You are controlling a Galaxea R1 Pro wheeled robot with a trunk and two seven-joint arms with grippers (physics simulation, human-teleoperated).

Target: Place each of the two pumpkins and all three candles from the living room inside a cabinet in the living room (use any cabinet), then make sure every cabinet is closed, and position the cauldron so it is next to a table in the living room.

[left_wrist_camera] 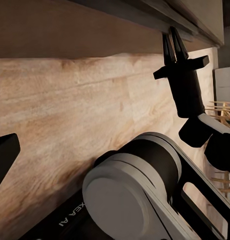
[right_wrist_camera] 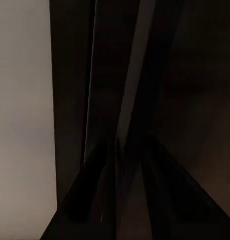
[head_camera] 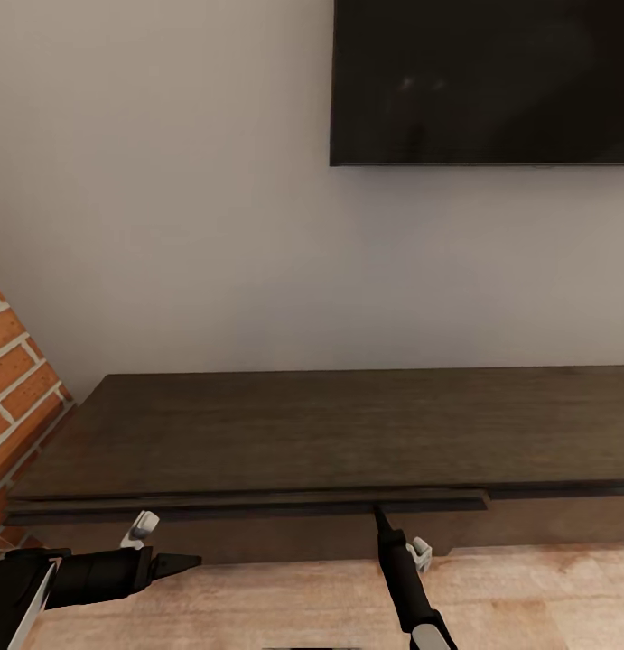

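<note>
Low in front of the cabinet, over bare plank floor, the left gripper hovers with unreadable finger spacing, while the right gripper presses narrowed fingertips under the dark, wood-grained cabinet edge.

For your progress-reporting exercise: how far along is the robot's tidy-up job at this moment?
Nothing visibly done. In hand: the right gripper, fingers together, touches the front edge of the cabinet, whose left drawer front stands slightly out. The left gripper hangs low beside it. Pumpkins, candles and cauldron remain unconfirmed.

Living room: wall television, cabinet
</note>
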